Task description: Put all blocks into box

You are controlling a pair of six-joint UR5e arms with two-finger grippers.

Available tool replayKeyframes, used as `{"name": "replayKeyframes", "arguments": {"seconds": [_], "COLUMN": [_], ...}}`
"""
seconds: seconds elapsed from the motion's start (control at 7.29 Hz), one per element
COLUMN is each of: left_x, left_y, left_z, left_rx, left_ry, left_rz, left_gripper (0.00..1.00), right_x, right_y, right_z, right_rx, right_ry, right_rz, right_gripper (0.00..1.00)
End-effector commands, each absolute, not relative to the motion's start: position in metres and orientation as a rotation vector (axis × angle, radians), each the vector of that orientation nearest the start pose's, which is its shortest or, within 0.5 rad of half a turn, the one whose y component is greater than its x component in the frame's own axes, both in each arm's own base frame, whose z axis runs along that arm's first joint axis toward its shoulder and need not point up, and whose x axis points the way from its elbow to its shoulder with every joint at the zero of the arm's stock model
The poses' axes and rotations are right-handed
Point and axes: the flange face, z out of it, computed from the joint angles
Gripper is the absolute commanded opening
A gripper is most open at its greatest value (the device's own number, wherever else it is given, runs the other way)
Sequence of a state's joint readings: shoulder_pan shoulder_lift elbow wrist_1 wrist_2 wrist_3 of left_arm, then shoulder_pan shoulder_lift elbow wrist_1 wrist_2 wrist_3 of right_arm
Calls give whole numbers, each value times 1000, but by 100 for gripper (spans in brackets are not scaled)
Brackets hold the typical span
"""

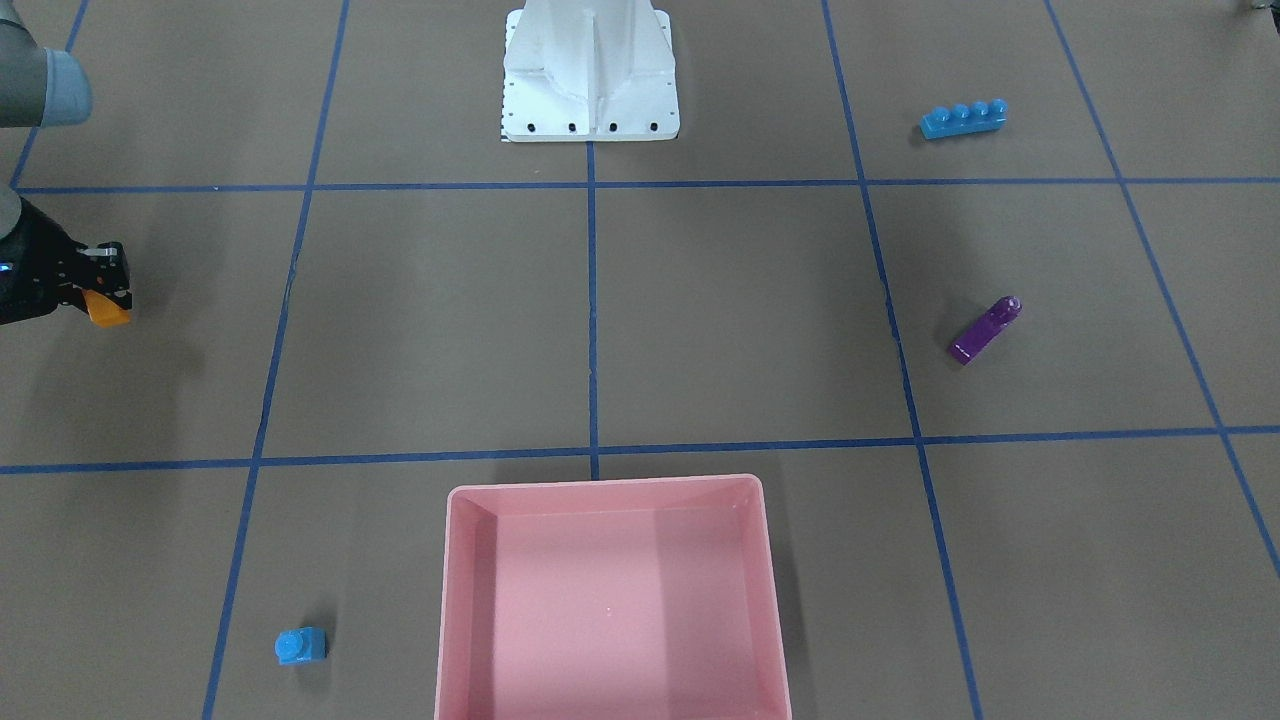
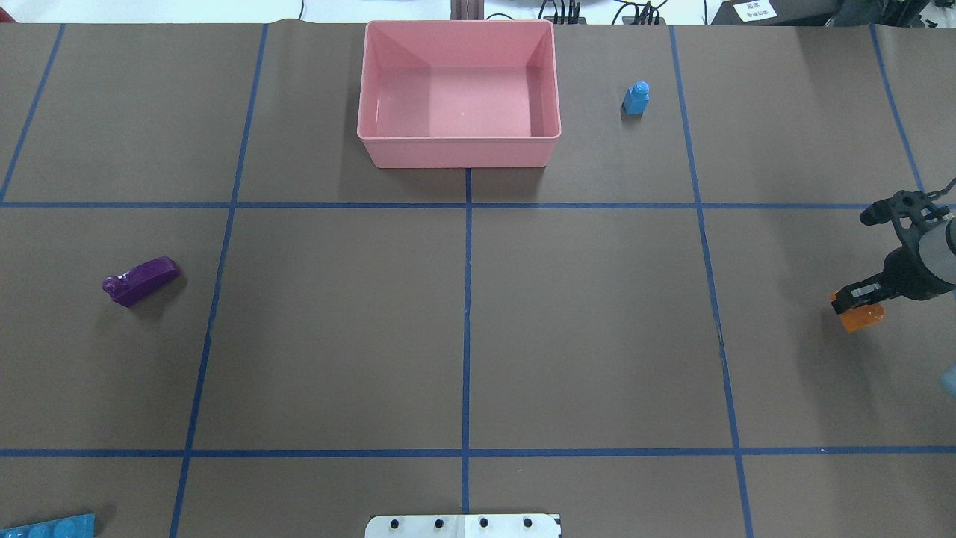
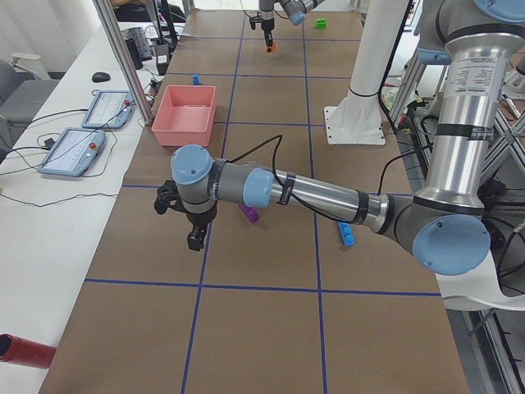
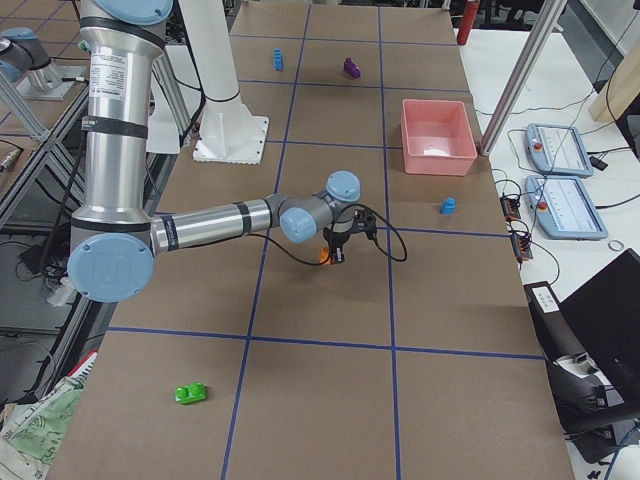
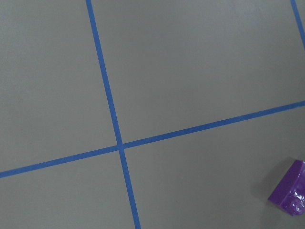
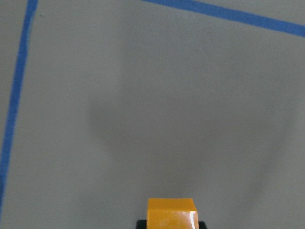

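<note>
- Lying at the near-left corner of the table in the overhead view, the long blue four-stud bar was partly cut off by the frame edge.
- The purple curved wedge lay farther in on the left side, stud end pointing left, well apart from the box.
- The left gripper showed only in the left side view, hanging over the table near the wedge. Whether its jaws were apart or closed could not be told. Its wrist camera caught the wedge at the lower right corner, near a blue tape cross.
- The pink box sat at the far edge, in line with the centre tape line. All five blocks lay outside it.
- The small blue cube stood stud-up just right of the box, not touching it.
- The right gripper, at the right edge, was clamped on the orange one-stud block, which stuck out below the fingertips. The block was held clear of the table.
- The green two-stud block showed only in the side views, at the table's right end, well apart from the rest.
</note>
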State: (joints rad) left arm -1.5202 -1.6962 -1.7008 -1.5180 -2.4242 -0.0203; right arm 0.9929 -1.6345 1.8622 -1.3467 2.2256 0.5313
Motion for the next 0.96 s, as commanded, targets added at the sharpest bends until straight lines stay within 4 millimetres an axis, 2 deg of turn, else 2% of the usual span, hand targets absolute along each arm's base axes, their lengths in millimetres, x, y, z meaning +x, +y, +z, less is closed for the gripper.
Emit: {"name": "replayKeyframes", "arguments": {"seconds": [0.0, 0.14, 0.27, 0.41, 0.55, 0.69, 0.82], "left_x": [47, 77, 95, 118, 146, 171, 191], "left_y": [-554, -544, -536, -526, -513, -504, -497], "left_z": [487, 469, 456, 444, 457, 463, 468], "left_rx": [127, 151, 119, 161, 234, 256, 262], "left_ry": [873, 820, 826, 842, 791, 760, 745], "left_rz": [118, 156, 85, 102, 200, 299, 385], "left_gripper": [100, 100, 100, 99, 99, 99, 99], "right_x": [-200, -183, -169, -166, -172, -177, -184], "right_y": [-485, -505, -530, -557, -571, -580, -593], "right_z": [426, 408, 375, 325, 285, 255, 234], "right_rx": [45, 73, 36, 21, 0, -19, -30], "right_ry": [-777, -789, -812, -818, -810, -823, -834], "right_rz": [-148, -107, -57, -29, -10, -1, 44], "right_gripper": [0, 0, 0, 0, 0, 0, 0]}}
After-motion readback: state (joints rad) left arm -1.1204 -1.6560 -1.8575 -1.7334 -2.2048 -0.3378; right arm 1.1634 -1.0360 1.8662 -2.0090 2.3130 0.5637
